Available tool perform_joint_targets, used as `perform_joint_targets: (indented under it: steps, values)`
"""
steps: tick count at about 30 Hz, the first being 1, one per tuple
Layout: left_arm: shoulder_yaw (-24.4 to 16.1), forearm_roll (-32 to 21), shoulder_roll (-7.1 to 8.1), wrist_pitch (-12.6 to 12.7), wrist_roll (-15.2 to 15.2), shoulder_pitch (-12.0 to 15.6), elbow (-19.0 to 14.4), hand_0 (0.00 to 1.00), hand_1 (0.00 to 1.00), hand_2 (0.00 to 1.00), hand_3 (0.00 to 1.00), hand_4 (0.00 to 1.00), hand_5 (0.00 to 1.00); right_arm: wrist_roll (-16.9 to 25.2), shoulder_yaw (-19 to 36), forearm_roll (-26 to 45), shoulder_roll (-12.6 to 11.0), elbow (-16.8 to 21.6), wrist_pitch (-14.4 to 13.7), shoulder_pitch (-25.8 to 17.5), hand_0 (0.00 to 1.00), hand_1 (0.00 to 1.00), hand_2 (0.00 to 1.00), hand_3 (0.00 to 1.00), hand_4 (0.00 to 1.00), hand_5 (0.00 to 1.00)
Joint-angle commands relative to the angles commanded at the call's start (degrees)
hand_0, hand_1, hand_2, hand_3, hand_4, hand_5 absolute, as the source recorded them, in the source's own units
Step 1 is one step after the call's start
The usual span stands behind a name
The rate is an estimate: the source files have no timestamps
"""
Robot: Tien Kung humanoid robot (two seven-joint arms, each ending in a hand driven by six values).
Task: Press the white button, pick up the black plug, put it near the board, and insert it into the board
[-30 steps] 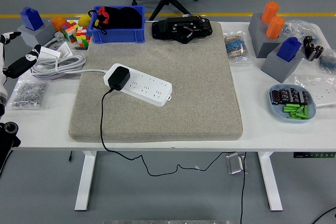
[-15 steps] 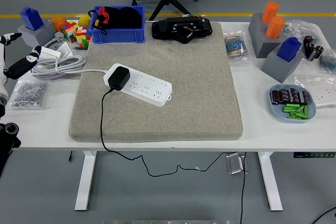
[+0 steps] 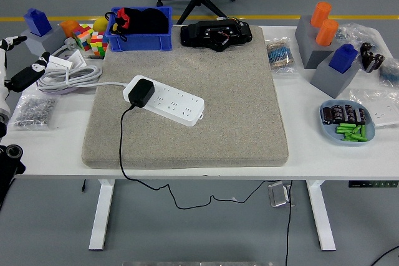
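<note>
Hardly anything has moved since the earlier frames: left hand (image 3: pixel 19 66) at the far left edge has drifted a touch inward, away from the frame edge, everything else sits as before. That hand hovers over the worktop's (image 3: pixel 312 147) left end, near the coiled white cable (image 3: pixel 65 78), its fingers (image 3: pixel 14 42) spread loosely and holding nothing. Right hand isn't visible. Black plug (image 3: pixel 140 92) is seated in the left end of the white board (image 3: pixel 167 99), i.e. the power strip, which lies at a slant on the grey mat (image 3: pixel 206 104), left of centre. Plug's black cord (image 3: pixel 123 147) runs down across the mat, over the near edge and hangs below the worktop. Board's own white lead goes off left to the coil. White button can't be made out at this res. Behind the mat: blue bin (image 3: pixel 140 29) w/ black and red items, plus a black device (image 3: pixel 216 33) beside it on the right. Coloured cubes (image 3: pixel 92 40) sit just left of the bin. Bag of small metal parts (image 3: pixel 32 111) near the left edge. Right side: grey blocks w/ orange cylinders (image 3: pixel 323 22) and a blue piece (image 3: pixel 343 58), and a blue dish (image 3: pixel 347 123) of green and dark bits.
</note>
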Motion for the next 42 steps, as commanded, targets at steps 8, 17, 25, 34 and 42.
perform_joint_targets:
  steps: [8, 17, 25, 34, 42]
  values:
    - [0.33, 0.03, 0.14, -0.15, 0.16, 0.10, 0.00, 0.889, 0.881, 0.848, 0.774, 0.777, 0.437, 0.00, -0.14, -0.06, 0.02, -0.16, -0.08, -0.21, 0.764, 0.644, 0.632, 0.614, 0.661, 0.427]
    - [0.59, 0.06, 0.29, -0.23, 0.30, -0.18, -0.02, 0.888, 0.880, 0.848, 0.772, 0.772, 0.418, 0.01, -0.53, 0.03, -0.15, -0.14, -0.04, 0.00, 0.764, 0.644, 0.632, 0.614, 0.662, 0.427]
    - [0.85, 0.10, 0.16, -0.33, 0.42, 0.06, 0.04, 0.890, 0.880, 0.848, 0.771, 0.772, 0.418, -0.03, -0.67, 0.01, -0.16, -0.18, -0.02, -0.28, 0.765, 0.644, 0.632, 0.615, 0.663, 0.428]
    - [0.69, 0.11, -0.05, -0.40, 0.45, 0.07, 0.03, 0.891, 0.881, 0.848, 0.770, 0.771, 0.413, -0.02, -0.48, -0.07, -0.05, -0.17, -0.02, -0.33, 0.764, 0.644, 0.632, 0.615, 0.663, 0.428]
    - [0.56, 0.13, -0.19, -0.41, 0.45, 0.20, 0.06, 0.891, 0.881, 0.848, 0.770, 0.771, 0.410, -0.08, -0.39, -0.16, -0.02, -0.16, 0.05, -0.40, 0.765, 0.644, 0.631, 0.615, 0.663, 0.428]
